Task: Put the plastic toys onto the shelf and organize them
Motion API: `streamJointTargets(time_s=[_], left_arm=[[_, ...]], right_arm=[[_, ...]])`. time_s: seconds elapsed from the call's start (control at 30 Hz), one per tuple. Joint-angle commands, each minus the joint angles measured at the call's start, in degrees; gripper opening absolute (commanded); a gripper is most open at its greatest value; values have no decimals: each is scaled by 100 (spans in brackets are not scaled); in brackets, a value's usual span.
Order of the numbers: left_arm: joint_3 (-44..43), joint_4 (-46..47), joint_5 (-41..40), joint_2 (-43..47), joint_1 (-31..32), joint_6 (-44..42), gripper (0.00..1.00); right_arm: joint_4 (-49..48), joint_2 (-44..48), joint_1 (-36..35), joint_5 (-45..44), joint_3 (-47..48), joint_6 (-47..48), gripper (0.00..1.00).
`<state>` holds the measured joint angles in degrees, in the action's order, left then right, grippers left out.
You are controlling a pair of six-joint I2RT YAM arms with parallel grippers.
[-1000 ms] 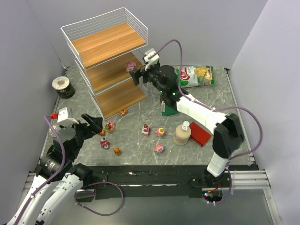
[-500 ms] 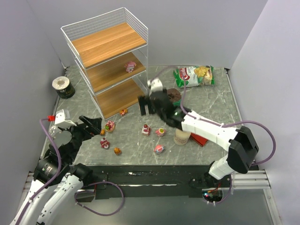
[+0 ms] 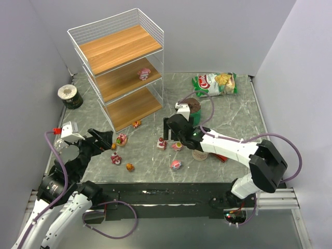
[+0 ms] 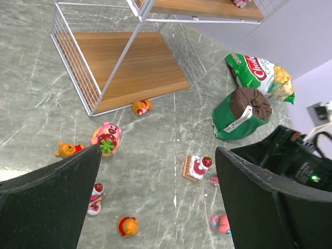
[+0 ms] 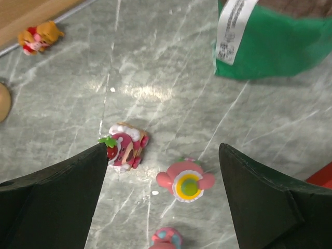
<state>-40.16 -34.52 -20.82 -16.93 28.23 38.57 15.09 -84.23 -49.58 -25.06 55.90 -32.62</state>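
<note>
Right tool point(image 5: 162, 150) hovers open directly over pink toy point(image 5: 185, 185)

Overhead looks down; 2 wrist views close, share strawberry toy point(image 4: 196, 167).

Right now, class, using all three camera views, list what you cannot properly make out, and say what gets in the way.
- Top view: the cream bottle is mostly covered by the right arm.
- Right wrist view: a pink toy is cut off by the bottom edge.
- Left wrist view: the shelved toy on the shelf is cut off by the top edge.
- Top view: the loose toys are too small to identify.
</note>
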Motion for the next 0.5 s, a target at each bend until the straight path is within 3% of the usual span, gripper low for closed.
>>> streamJointTargets(time_s=[0.0, 0.47], left_arm=[[8, 192, 43, -74, 7, -69, 96], [0, 174, -1, -144, 7, -60, 96]], right_arm=[[363, -252, -16, -209, -62, -763, 94], [521, -357, -87, 106, -378, -746, 89]])
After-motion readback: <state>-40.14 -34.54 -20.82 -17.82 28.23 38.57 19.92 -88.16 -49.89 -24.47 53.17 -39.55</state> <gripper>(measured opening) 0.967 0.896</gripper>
